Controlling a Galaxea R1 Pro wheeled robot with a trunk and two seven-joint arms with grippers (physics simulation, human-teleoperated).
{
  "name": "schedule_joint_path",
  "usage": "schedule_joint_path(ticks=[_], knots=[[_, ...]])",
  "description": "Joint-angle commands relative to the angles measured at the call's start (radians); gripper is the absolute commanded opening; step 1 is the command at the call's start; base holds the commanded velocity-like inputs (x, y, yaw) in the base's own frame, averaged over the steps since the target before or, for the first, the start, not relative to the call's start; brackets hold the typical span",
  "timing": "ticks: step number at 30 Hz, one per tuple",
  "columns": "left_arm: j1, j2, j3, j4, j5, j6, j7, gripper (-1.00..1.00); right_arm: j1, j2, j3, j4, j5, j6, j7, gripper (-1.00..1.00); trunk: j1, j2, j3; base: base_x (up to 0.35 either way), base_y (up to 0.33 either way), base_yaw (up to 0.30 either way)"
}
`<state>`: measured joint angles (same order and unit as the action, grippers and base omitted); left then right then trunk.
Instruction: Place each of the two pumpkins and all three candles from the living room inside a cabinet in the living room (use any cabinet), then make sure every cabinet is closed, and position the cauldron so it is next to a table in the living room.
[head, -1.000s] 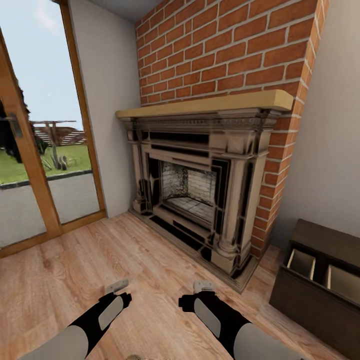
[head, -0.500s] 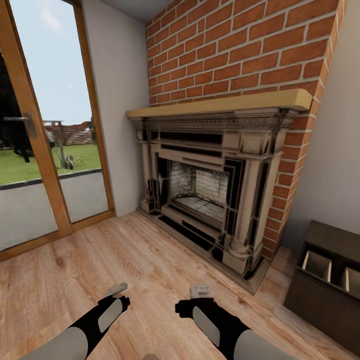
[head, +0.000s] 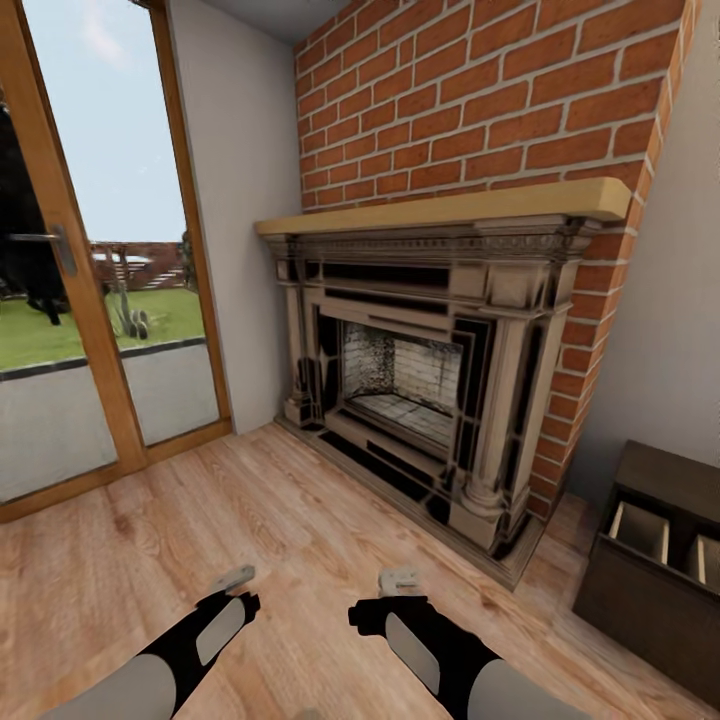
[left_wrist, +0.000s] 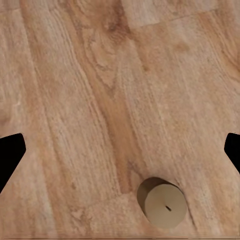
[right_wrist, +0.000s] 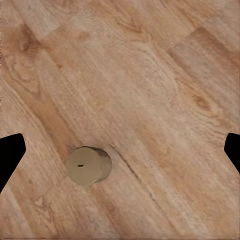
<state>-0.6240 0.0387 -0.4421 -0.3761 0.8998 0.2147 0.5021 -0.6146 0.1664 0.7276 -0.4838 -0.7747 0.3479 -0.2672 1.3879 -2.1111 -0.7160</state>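
1. Left gripper (head: 236, 577) and right gripper (head: 401, 579) hang low over the plank floor (head: 200, 540) — both with fingers spread wide, holding nothing.
2. One candle (left_wrist: 165, 206) stands upright on the floor beneath them, apparently the same one in the right wrist view.
3. Cabinet (head: 655, 560) — at far right beside the fireplace (head: 420, 370), drawer open.

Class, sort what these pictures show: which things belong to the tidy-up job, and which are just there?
Belongs to the job:
- candle, upright on the floor
- cabinet, drawer open

Just there:
- fireplace
- brick chimney
- glass door
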Motion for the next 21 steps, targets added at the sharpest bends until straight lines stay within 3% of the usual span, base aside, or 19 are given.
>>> schedule_joint_path(ticks=[1,12,21], knots=[[0.000,0.001,-0.008,-0.003,0.005,0.005,0.007,1.00,-0.002,-0.001,0.007,-0.001,-0.009,0.001,-0.009,1.00,-0.001,-0.001,-0.001,-0.221,0.095,0.009],[-0.001,-0.004,-0.007,-0.007,0.008,0.003,0.007,1.00,-0.001,0.000,0.007,-0.001,-0.010,0.002,-0.009,1.00,-0.001,-0.001,0.009,-0.053,0.016,0.171],[-0.001,0.003,0.007,-0.017,0.021,0.005,0.007,1.00,-0.002,-0.001,0.008,-0.001,-0.009,0.002,-0.008,1.00,0.034,-0.064,-0.016,-0.001,0.000,0.083]])
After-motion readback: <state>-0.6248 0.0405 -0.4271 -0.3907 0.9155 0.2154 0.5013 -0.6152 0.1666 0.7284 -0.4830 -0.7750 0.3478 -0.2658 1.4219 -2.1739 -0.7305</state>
